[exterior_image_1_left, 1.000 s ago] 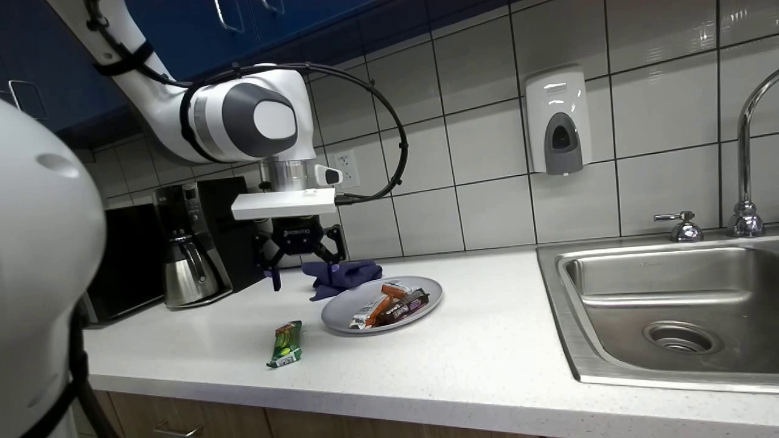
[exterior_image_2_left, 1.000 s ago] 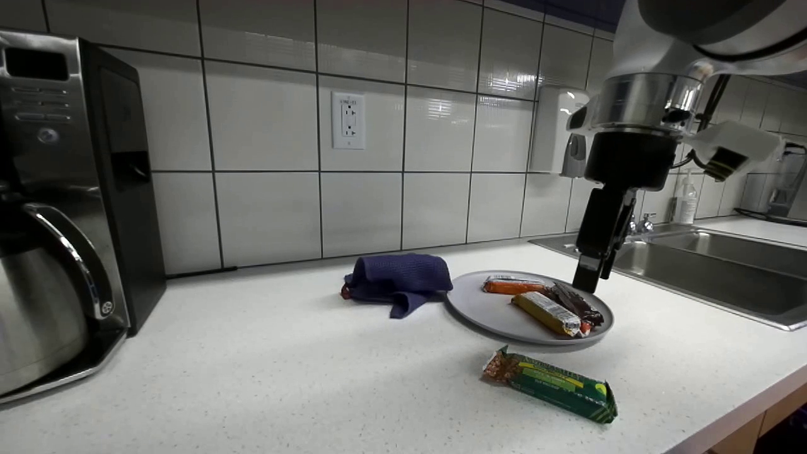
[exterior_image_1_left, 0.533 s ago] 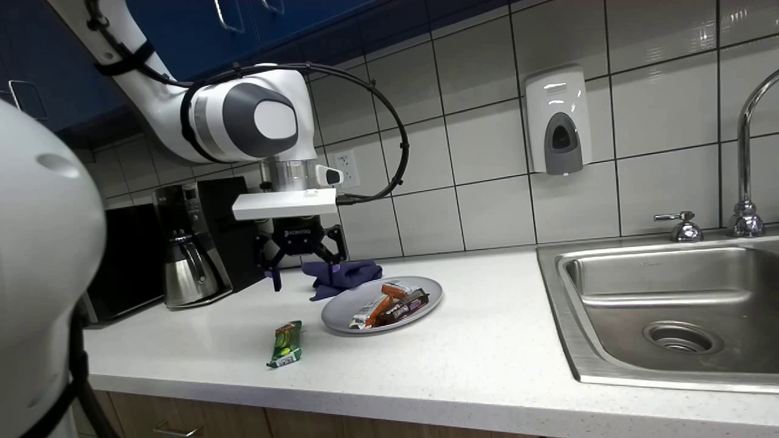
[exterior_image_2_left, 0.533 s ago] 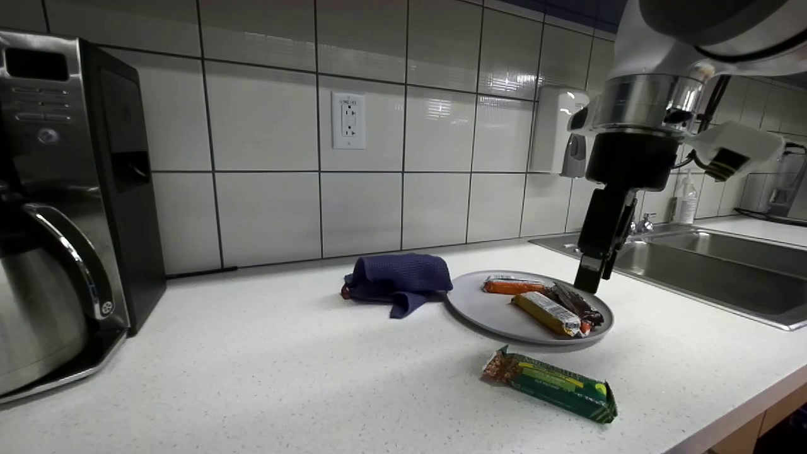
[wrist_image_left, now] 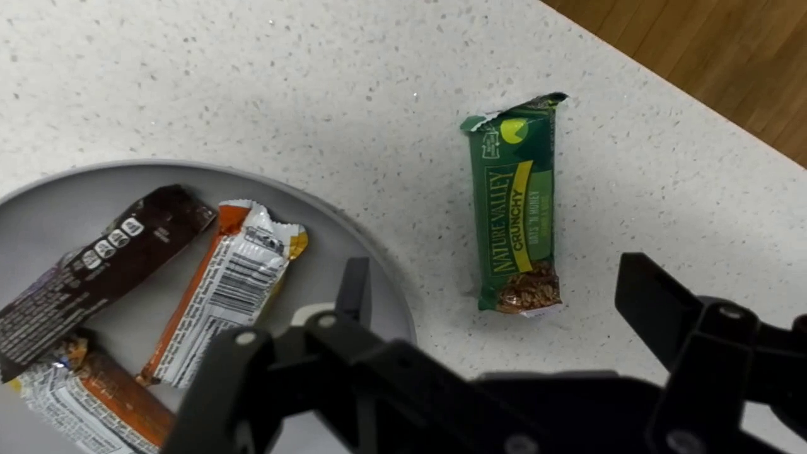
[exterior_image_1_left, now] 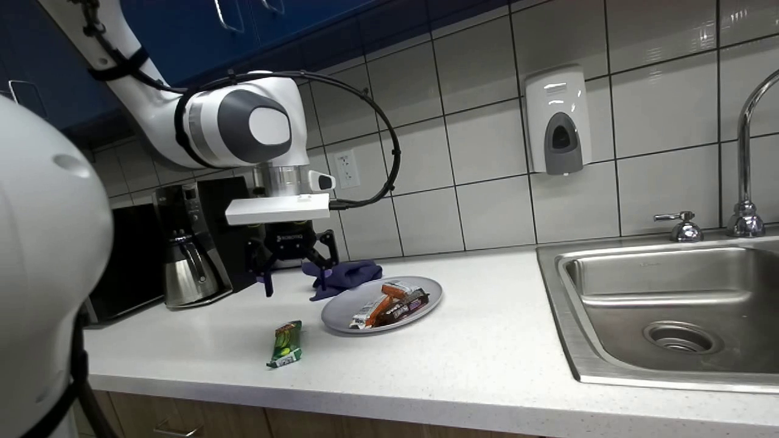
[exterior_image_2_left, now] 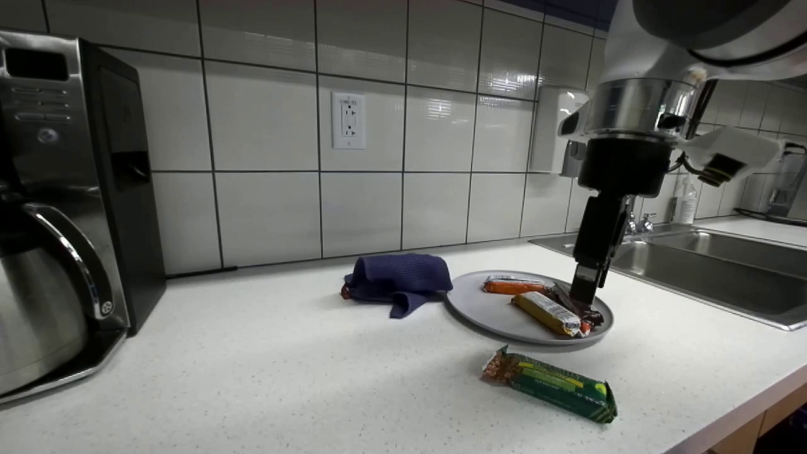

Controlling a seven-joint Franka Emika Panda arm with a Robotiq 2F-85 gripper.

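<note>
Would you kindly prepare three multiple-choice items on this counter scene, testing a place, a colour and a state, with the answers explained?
1. Where does the green-wrapped bar lie?
A) On the counter, beside the plate
B) On the plate
C) Under the plate

2. What colour is the cloth near the tiled wall?
A) Yellow
B) Green
C) Purple

3. How do the fingers stand?
A) Shut on the cloth
B) Open, holding nothing
C) Shut on the plate

Answers:
1. A: the wrist view shows the green-wrapped bar on the speckled counter, outside the plate's rim.
2. C: the cloth looks purple in both exterior views.
3. B: in the wrist view the fingers stand wide apart, with nothing gripped.
</note>
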